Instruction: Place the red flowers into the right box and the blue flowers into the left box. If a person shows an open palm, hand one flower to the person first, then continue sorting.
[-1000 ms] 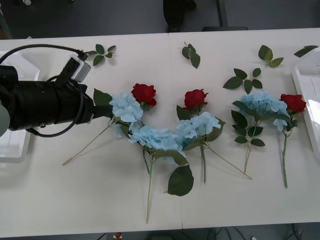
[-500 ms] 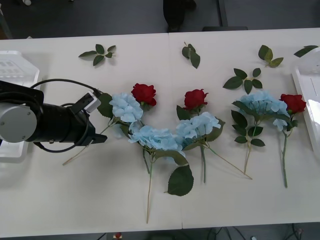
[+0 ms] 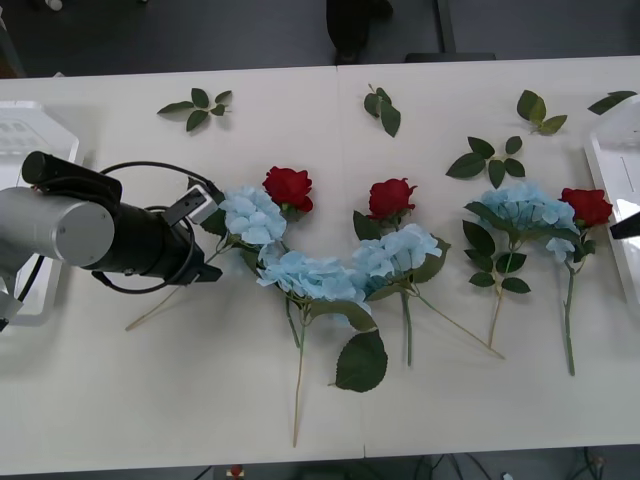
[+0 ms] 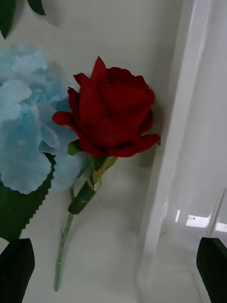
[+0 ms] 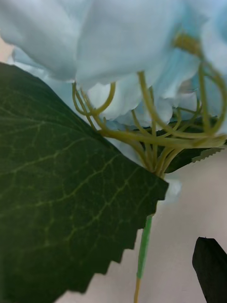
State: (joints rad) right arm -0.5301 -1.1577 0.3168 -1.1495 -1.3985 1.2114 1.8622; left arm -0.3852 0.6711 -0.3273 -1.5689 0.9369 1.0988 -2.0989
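Three red flowers (image 3: 288, 187) (image 3: 391, 197) (image 3: 586, 205) and several blue flowers lie in a row on the white table. My left gripper (image 3: 212, 245) is open, low at the stem under the leftmost blue flower (image 3: 252, 215). In the left wrist view that flower's pale petals (image 5: 123, 42) and a big leaf (image 5: 61, 189) are very close, with one black finger (image 5: 210, 270) beside the stem. My right gripper (image 4: 113, 274) is open above the rightmost red flower (image 4: 111, 113), next to the right box (image 4: 165, 165). The left box (image 3: 35, 130) sits at the far left.
Loose green leaf sprigs (image 3: 197, 106) (image 3: 383, 108) (image 3: 490, 160) (image 3: 537, 110) lie along the far half of the table. Long stems (image 3: 298, 390) trail toward the near edge. The right box's rim (image 3: 605, 175) is at the table's right edge.
My left arm has swung down and forward, bringing its gripper in under the leftmost blue flower. A dark tip of my right gripper has appeared at the right edge.
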